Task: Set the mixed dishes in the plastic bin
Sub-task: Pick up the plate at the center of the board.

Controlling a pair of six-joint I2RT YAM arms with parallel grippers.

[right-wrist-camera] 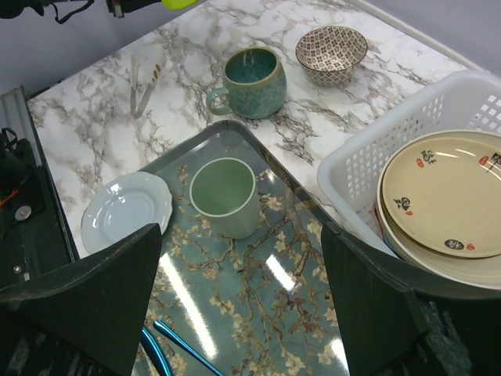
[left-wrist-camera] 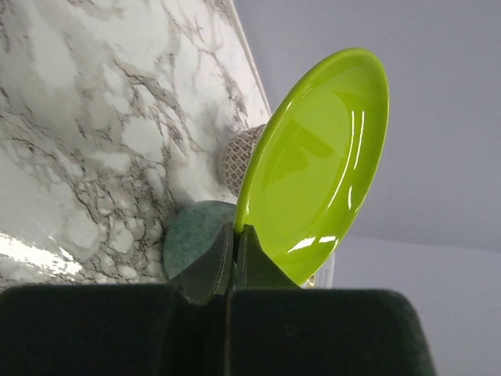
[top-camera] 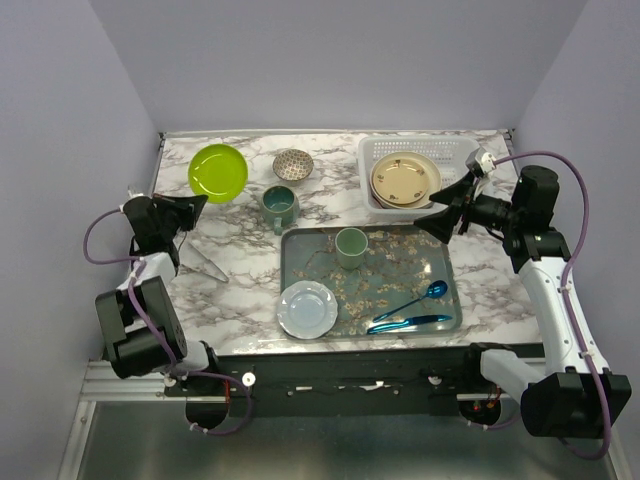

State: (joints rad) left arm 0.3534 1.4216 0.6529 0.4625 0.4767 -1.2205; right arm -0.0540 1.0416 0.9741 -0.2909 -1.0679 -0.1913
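Observation:
At the table's far left, my left gripper (top-camera: 192,208) is shut on the near rim of the lime green plate (top-camera: 218,172). The left wrist view shows the jaws pinching that rim, with the plate (left-wrist-camera: 321,164) tilted up from the marble. The speckled bowl (top-camera: 293,164) and dark teal mug (top-camera: 279,205) stand right of it. The white plastic bin (top-camera: 375,155) at the far right holds a cream plate (top-camera: 405,180) on other plates. My right gripper (top-camera: 440,215) hangs open and empty over the tray's far right corner, next to the bin (right-wrist-camera: 368,157).
A grey flower-patterned tray (top-camera: 400,270) in the middle carries a pale green cup (top-camera: 351,247), a pale blue plate (top-camera: 307,309) and blue cutlery (top-camera: 410,305). Metal tongs (top-camera: 205,262) lie on the marble near the left arm.

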